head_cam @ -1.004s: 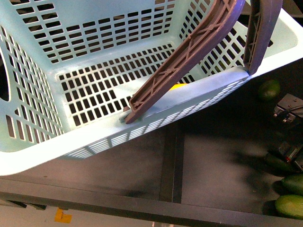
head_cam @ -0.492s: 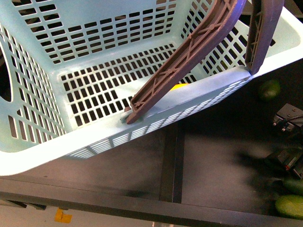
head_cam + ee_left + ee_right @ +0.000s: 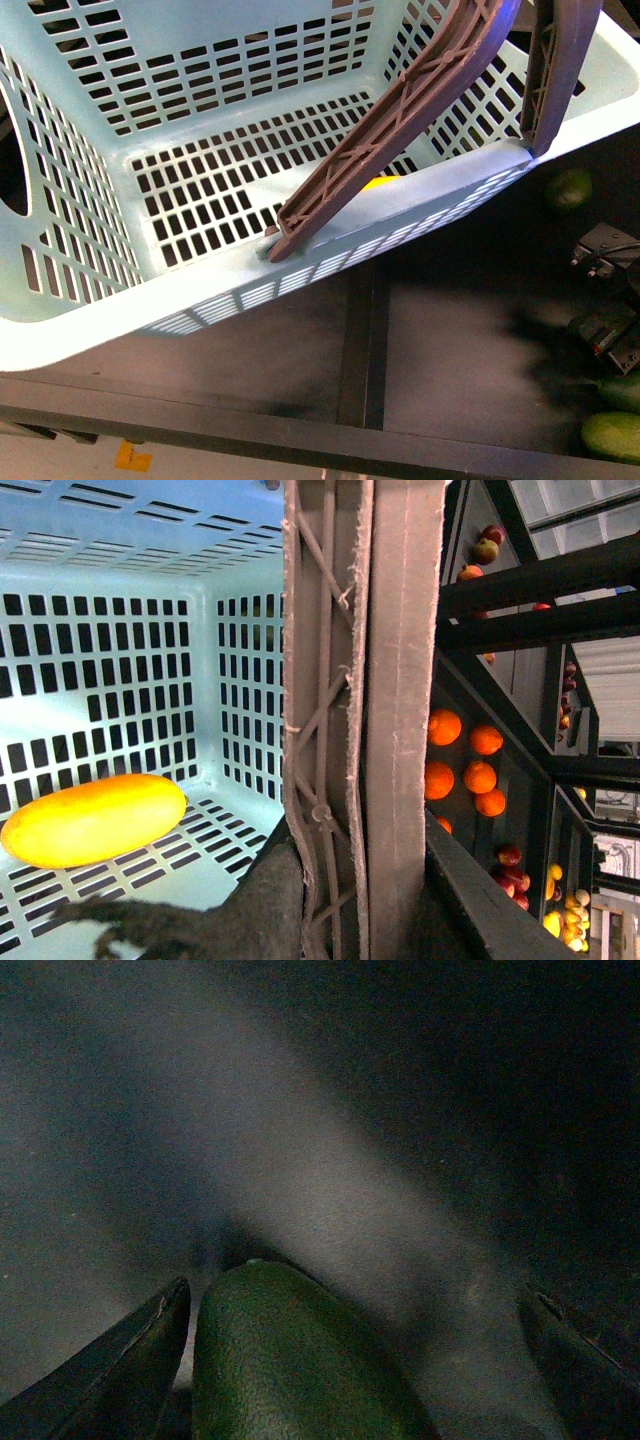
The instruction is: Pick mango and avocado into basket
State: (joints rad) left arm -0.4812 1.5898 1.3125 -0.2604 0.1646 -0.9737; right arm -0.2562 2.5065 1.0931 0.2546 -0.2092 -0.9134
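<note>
The pale teal basket (image 3: 300, 250) fills the upper left of the front view, tilted, with its brown handles (image 3: 400, 110) raised. My left gripper (image 3: 350, 920) is shut on a brown handle (image 3: 360, 720) of the basket. The yellow mango (image 3: 95, 820) lies on the basket floor; only a sliver of it shows in the front view (image 3: 380, 182). My right gripper (image 3: 605, 300) is open, low over the dark shelf at the right edge. In the right wrist view, a dark green avocado (image 3: 290, 1360) lies between its open fingers (image 3: 130, 1360), close to one of them.
More avocados lie on the dark shelf: one behind the gripper (image 3: 570, 188) and two at the front right corner (image 3: 615, 435). The shelf's front edge (image 3: 300, 425) runs below. Oranges (image 3: 460, 760) and red apples (image 3: 515, 865) sit on shelves beside the basket.
My right gripper has moved down and nearer along the right edge, and now covers the avocado that lay there. The basket and left gripper have barely moved.
</note>
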